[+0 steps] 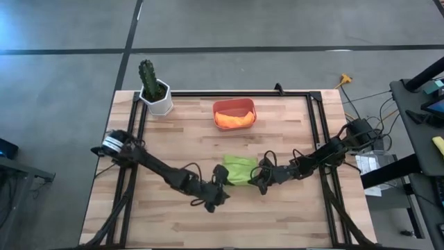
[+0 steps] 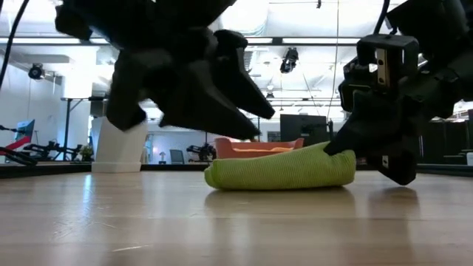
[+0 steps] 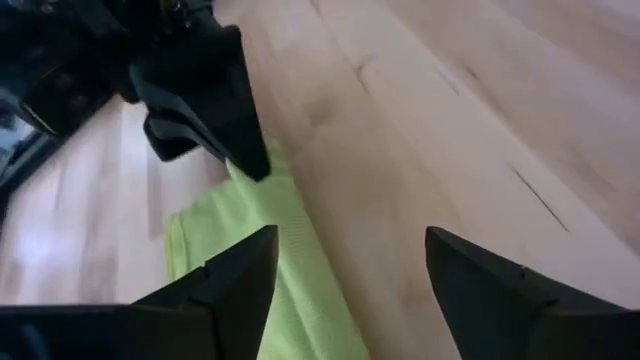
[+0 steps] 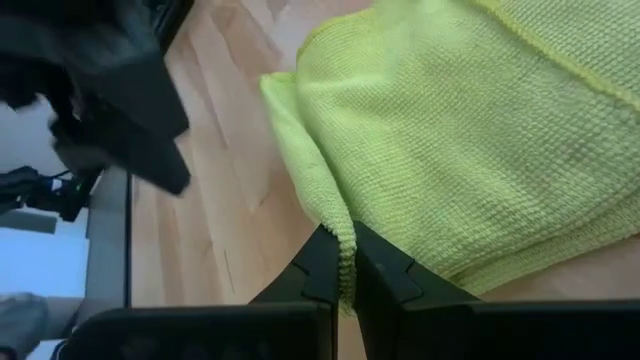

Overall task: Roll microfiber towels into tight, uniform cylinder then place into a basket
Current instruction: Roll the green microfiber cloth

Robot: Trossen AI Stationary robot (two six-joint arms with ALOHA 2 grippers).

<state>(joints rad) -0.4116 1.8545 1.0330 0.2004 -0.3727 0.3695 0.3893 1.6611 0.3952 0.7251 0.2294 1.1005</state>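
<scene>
The lime green microfiber towel (image 1: 239, 169) lies loosely rolled on the wooden table near its middle; its underside rests on the boards (image 2: 284, 170). My right gripper (image 4: 346, 262) is shut on the towel's right end. My left gripper (image 3: 350, 275) stands open just beyond the towel's left end, raised above it (image 2: 236, 96), touching nothing. The orange microfiber towel (image 1: 234, 120) lies inside the salmon-red basket (image 1: 219, 107) at the far middle of the table. My right gripper pinches a folded edge of the green towel (image 4: 343, 232) between its two fingers, at the roll's right end. The fingers come slanting down from the table's right side. The towel lies on the table, slack.
A white pot with a green cactus (image 1: 157, 92) stands at the far left corner. A black frame (image 1: 316, 132) runs along the table's left, far and right sides. Bare boards stretch along the near edge (image 1: 229, 229).
</scene>
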